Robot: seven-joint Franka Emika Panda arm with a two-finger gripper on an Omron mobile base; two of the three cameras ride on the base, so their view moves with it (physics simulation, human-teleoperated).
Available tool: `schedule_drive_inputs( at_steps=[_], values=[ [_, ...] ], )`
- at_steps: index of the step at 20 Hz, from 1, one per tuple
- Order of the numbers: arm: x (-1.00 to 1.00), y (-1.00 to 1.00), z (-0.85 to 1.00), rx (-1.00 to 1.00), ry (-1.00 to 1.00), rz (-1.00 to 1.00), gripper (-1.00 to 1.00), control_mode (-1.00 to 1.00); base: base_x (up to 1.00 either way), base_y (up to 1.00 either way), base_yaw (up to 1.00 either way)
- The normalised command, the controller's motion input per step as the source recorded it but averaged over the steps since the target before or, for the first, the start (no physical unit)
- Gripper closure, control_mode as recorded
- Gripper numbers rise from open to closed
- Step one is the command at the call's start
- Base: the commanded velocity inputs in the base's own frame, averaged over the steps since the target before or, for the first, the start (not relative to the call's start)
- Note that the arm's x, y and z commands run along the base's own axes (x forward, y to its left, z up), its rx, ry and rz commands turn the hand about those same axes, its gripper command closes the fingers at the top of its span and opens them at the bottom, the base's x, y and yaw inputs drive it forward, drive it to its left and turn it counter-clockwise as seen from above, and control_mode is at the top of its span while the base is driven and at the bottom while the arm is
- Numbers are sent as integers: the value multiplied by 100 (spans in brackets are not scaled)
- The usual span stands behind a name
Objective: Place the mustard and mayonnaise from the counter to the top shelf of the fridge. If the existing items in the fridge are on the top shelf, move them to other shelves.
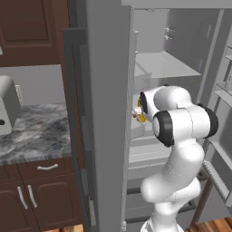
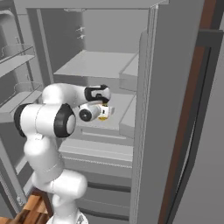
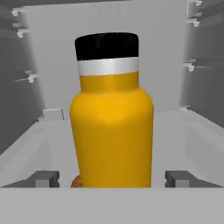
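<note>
The bottle (image 3: 111, 131) in the hand view looks like smooth yellow plastic with a soft sheen, a matt black cap (image 3: 106, 46) and a plain white band beneath it. The fridge (image 2: 94, 65) walls and shelves are flat, matt grey — plastic-looking, without gloss. The table (image 1: 38, 131) top is polished, grey-veined stone. The cabinets (image 1: 27, 195) are dark brown wood with a dull finish and bright metal handles (image 1: 47, 167). The floor (image 2: 33, 208) shows warm wood planks — slightly glossy.

Even, soft rendered light; my views look slightly blurred, with a faint sheen on the yellow black-capped bottle (image 3: 112, 131).
</note>
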Motion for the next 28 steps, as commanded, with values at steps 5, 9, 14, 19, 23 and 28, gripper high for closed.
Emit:
schedule_drive_inputs(
  at_steps=[5,9,14,19,23,28],
  values=[
    [-47,-8,75,0,-10,0,-100,-100,0,0,0],
    [-76,-4,97,0,-11,0,-100,-100,0,0,0],
    [-100,-18,89,0,-6,0,-100,-100,0,0,0],
    [-100,-52,67,2,0,-1,-100,-100,0,0,0],
    [-100,-77,55,4,0,0,-100,-100,0,0,0],
    [-100,-79,70,5,0,0,-100,-100,0,0,0]
  ],
)
